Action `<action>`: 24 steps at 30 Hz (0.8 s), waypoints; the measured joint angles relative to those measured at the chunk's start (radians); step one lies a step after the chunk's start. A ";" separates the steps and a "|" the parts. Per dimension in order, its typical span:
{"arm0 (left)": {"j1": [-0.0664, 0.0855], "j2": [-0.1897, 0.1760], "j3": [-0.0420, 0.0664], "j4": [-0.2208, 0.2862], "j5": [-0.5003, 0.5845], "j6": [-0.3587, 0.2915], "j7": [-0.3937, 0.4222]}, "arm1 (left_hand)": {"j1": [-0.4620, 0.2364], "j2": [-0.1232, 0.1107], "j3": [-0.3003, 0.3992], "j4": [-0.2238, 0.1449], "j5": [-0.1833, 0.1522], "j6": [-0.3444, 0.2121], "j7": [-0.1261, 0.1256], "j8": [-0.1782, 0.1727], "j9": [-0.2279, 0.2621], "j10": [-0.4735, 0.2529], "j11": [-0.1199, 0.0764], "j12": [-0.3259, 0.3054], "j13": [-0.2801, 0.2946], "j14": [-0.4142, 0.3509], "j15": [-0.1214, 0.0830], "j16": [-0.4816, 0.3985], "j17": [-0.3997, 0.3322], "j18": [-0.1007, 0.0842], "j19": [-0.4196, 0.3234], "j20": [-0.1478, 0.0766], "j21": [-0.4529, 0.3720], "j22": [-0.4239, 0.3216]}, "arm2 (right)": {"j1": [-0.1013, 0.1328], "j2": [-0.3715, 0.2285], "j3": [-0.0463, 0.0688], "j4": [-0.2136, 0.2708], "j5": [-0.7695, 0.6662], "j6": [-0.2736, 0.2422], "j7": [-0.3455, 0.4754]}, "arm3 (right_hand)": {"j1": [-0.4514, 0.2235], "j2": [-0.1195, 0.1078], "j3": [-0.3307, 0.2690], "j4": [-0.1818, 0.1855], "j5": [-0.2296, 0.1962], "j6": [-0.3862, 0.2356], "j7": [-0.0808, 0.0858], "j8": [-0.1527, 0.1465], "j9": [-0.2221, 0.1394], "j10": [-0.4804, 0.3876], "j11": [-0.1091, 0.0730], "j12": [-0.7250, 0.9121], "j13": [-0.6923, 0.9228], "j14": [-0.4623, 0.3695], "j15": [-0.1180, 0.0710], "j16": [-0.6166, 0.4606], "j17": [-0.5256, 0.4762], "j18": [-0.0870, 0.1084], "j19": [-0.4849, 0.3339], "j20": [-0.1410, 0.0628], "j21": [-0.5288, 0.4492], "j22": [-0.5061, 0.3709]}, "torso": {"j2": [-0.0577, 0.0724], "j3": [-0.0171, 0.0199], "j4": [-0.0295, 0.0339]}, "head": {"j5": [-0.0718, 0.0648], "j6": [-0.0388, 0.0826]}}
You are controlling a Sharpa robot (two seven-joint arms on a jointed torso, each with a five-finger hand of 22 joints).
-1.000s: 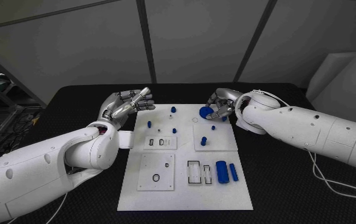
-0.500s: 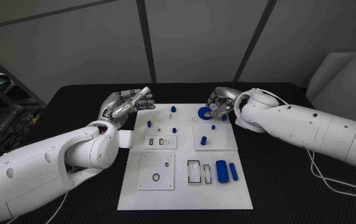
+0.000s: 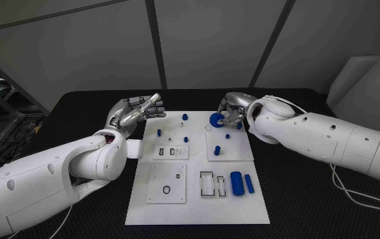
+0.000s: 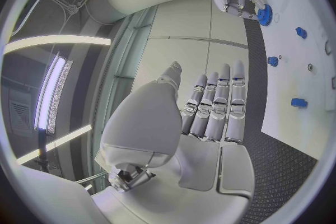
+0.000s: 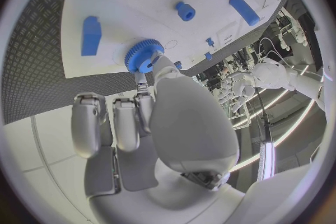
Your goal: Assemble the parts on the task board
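two hands aloft: right hand [image 3: 230, 109] pinching blue gear [image 3: 217, 120], left hand [image 3: 134, 110] loosely spread, empty

Black table before a grey panelled wall.

A black table [image 3: 87, 99] with a finely textured, mat-like top fills the lower part of the head view, its far edge running just below the wall. Behind it stands a wall of large matte grey panels [image 3: 213, 30], split by dark narrow seams [image 3: 155, 35] that run upright and slantwise across it. At the right edge a pale white slab-like object [image 3: 352, 85] leans beside the table; what it is cannot be told. At the left edge sits a dark metal frame or rack [image 3: 12, 121]. In the left wrist view, long bright strip lights [image 4: 56, 87] glow overhead.
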 measured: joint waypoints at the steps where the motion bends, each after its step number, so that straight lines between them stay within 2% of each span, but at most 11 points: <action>1: 0.000 0.000 0.000 0.000 0.000 0.000 0.000 | 0.000 0.000 0.000 0.000 0.000 0.000 0.000 0.000 0.000 0.000 0.000 0.000 0.000 0.000 0.000 0.000 0.000 0.000 0.000 0.000 0.000 0.000 | -0.001 0.000 0.000 0.005 -0.010 -0.005 0.000 | 0.000 0.000 0.004 -0.001 0.007 0.000 0.000 -0.001 -0.001 0.000 0.000 0.000 0.000 0.000 0.000 0.000 0.000 0.000 0.000 0.000 0.000 0.000 | 0.000 0.0000 0.0000 | 0.000 0.000; 8: 0.000 0.000 0.000 0.000 0.000 0.002 -0.003 | 0.000 0.000 0.001 -0.003 0.000 0.000 0.000 -0.003 0.000 0.000 0.000 0.000 0.000 0.000 0.000 -0.004 0.000 0.000 0.000 0.000 0.000 0.000 | -0.003 -0.007 -0.001 0.067 -0.066 -0.041 -0.006 | -0.002 -0.002 0.017 -0.006 0.052 0.001 0.001 -0.018 -0.007 0.004 0.004 0.000 0.000 0.000 0.000 0.000 0.000 0.000 0.003 0.003 0.000 0.000 | 0.000 0.0003 0.0001 | 0.001 0.002; 12: 0.000 0.000 0.000 0.000 0.000 0.003 -0.004 | 0.000 0.000 0.000 -0.006 0.000 0.000 0.000 -0.004 0.000 0.000 0.000 0.000 0.000 0.000 0.000 -0.004 0.001 0.000 0.000 0.000 0.000 0.000 | -0.003 -0.012 -0.001 0.106 -0.085 -0.058 -0.011 | -0.026 -0.026 0.034 0.007 0.064 0.004 0.004 -0.028 -0.006 0.004 0.004 0.000 0.000 0.000 0.000 0.000 0.000 0.000 0.003 0.003 0.004 0.000 | 0.000 0.0000 0.0001 | 0.005 0.002; 14: 0.000 0.000 0.000 0.000 0.000 0.004 -0.005 | 0.000 0.000 0.000 -0.006 0.000 0.000 0.000 -0.004 0.000 0.000 0.000 0.000 0.000 0.000 0.000 -0.004 0.001 0.000 0.000 0.000 0.000 0.000 | -0.003 -0.005 -0.001 0.119 -0.093 -0.065 -0.015 | -0.029 -0.029 0.034 0.007 0.064 0.005 0.005 -0.028 -0.006 0.004 0.004 0.000 0.000 0.000 0.000 0.000 0.000 0.000 0.003 0.003 0.004 0.000 | 0.000 -0.0003 0.0000 | 0.005 0.002; 19: 0.000 0.003 0.000 0.000 0.000 0.005 -0.006 | 0.000 0.000 0.000 -0.006 0.000 0.000 0.000 -0.004 0.000 0.000 0.000 0.000 0.000 0.000 0.000 -0.004 0.001 0.000 0.000 0.000 0.000 0.000 | -0.003 0.043 -0.001 0.121 -0.110 -0.076 -0.025 | -0.036 -0.036 0.037 0.009 0.066 0.010 0.003 -0.033 -0.005 0.004 0.004 0.000 0.000 0.000 0.000 0.000 0.000 0.000 0.003 0.003 0.004 0.000 | 0.000 -0.0006 0.0009 | 0.006 0.002; 24: 0.000 0.004 0.000 -0.002 0.000 0.006 -0.006 | 0.000 0.000 0.000 -0.006 0.000 0.000 0.000 -0.004 0.000 0.000 0.000 0.000 0.000 0.000 0.000 -0.004 0.001 0.000 0.000 0.000 0.000 0.000 | -0.003 0.104 -0.001 0.087 -0.123 -0.081 -0.033 | -0.036 -0.036 0.037 0.009 0.066 0.011 0.003 -0.036 -0.004 0.004 0.004 0.000 0.000 0.000 0.000 0.000 0.000 0.000 0.003 0.003 0.004 0.000 | 0.000 -0.0012 0.0025 | 0.007 0.000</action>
